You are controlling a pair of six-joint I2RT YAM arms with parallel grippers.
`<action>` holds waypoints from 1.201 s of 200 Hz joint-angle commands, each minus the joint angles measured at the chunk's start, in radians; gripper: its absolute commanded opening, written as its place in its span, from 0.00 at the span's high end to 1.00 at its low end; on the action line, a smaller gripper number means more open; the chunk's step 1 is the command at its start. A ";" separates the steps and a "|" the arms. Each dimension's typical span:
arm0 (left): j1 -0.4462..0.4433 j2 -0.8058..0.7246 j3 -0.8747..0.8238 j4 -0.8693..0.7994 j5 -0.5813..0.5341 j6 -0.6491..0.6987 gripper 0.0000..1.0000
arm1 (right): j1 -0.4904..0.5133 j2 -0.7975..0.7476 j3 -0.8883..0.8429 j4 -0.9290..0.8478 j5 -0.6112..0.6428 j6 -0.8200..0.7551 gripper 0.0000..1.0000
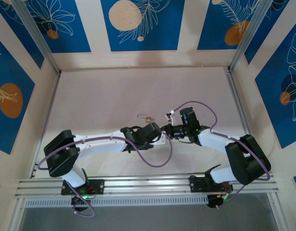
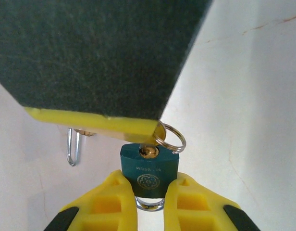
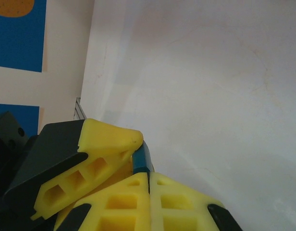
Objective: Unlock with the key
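Left wrist view, nearest first: the left hand (image 2: 150, 180) is closed down to a narrow gap and clamps a padlock (image 2: 149, 168) by the two sides of its dark blue body. The padlock's long axis runs along that hand's fingers. A curve of silver shows at the near end, low between the pads. I take it for the shackle, which would then point back toward the left wrist, but too little shows to be sure. At the far end hangs the key ring (image 2: 183, 141). Right against that end sits one broad finger (image 2: 100, 57) of the other arm, its yellow edge right by the key ring. Beyond it, a silver shackle (image 2: 72, 147) sticks out onto the pale worktop (image 2: 244, 96), with a sliver of brass beside it.

From the right wrist, the right hand (image 3: 149, 185) has its pads pressed fully together, and the blue padlock is just past their tips. Whether they nip the ring or anything else thin, I cannot tell.

From above, the two hands meet near the middle of the worktop. A second padlock (image 1: 148, 118) lies just beyond them and a little to the left, apart from both, with the left hand slightly nearer. It lies crosswise, shackle to the left and body to the right, so its keyhole end probably faces the right arm's side. By my reading the blade now points toward the keyhole of the padlock in the left hand.
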 commanded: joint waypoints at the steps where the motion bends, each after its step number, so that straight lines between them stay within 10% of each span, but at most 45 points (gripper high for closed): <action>1: -0.001 -0.004 -0.018 0.255 -0.050 0.042 0.97 | 0.057 0.011 -0.009 0.058 -0.054 0.101 1.00; 164: -0.058 -0.099 -0.251 0.842 -0.172 0.291 0.98 | 0.039 0.114 -0.013 0.170 -0.083 0.326 1.00; 206: -0.059 -0.102 -0.235 0.775 -0.167 0.259 0.98 | 0.037 0.109 -0.009 0.168 -0.087 0.318 1.00; 240: -0.054 -0.111 -0.195 0.606 -0.139 0.183 0.98 | 0.027 0.054 0.024 -0.005 -0.030 0.211 0.77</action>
